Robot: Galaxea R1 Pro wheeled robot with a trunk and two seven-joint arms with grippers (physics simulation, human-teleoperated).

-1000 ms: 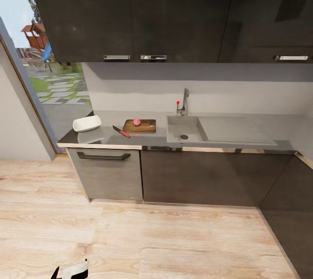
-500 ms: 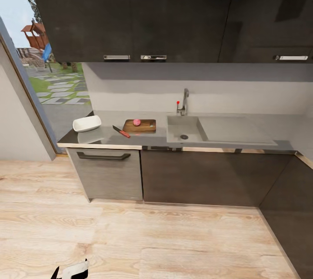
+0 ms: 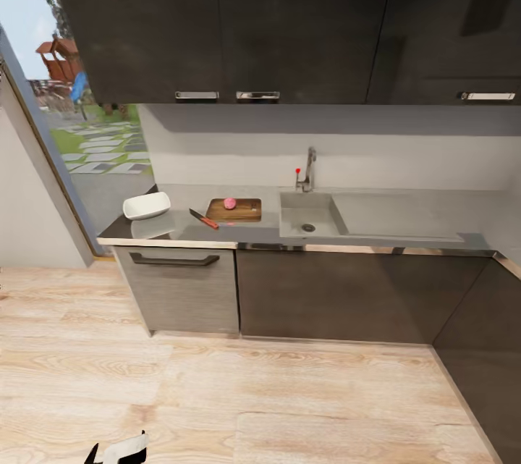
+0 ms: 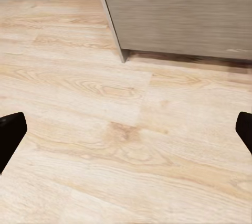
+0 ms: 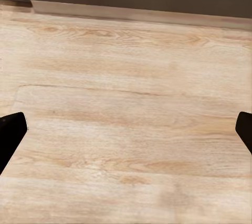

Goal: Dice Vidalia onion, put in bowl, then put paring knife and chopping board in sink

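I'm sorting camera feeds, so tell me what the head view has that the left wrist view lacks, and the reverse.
Head view alone: the Vidalia onion on the chopping board, the paring knife, the bowl, the countertop and the sink. Left wrist view alone: a close-up of the left claw, open, its dark fingertips spread at the frame edges above bare planks. Both share the wooden floor and a grey cabinet front.

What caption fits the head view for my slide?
Kitchen seen from a distance: Vidalia onion on the chopping board, paring knife and bowl on its left, sink on its right.
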